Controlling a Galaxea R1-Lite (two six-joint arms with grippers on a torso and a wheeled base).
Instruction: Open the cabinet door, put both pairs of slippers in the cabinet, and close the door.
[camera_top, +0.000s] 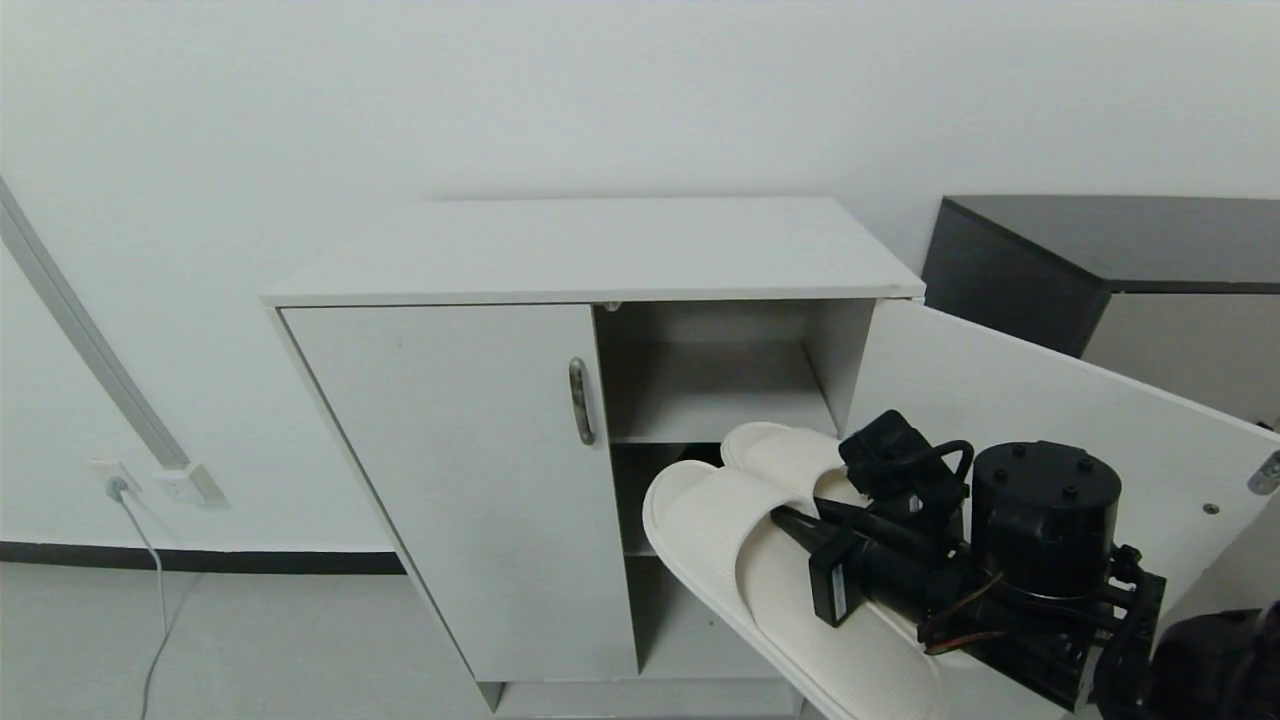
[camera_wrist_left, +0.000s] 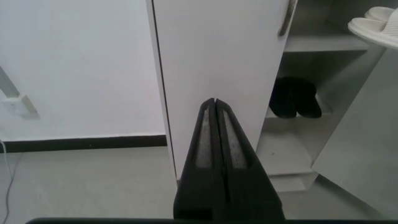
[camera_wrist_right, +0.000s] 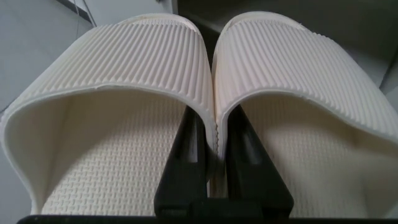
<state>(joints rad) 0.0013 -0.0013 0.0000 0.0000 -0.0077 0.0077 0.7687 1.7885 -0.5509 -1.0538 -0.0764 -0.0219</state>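
Your right claw (camera_top: 800, 525) is grasping the white slippers (camera_top: 720, 540), pinching their inner strap edges together and holding the pair in the air just before the cabinet (camera_top: 600, 250). Your left claw (camera_wrist_left: 215, 106) is hanging clenched on nothing, facing the closed left door (camera_top: 450, 450). The right door (camera_top: 1050, 420) is standing wide open. Deeper in, dark slippers (camera_wrist_left: 295, 99) are sitting on the middle shelf (camera_wrist_left: 328, 116).

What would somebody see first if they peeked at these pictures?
The pair of white ribbed foam slippers, pinched together in the right gripper, in front of the white wooden cabinet. Its right door stands open, and a black pair of slippers sits lower down inside it.
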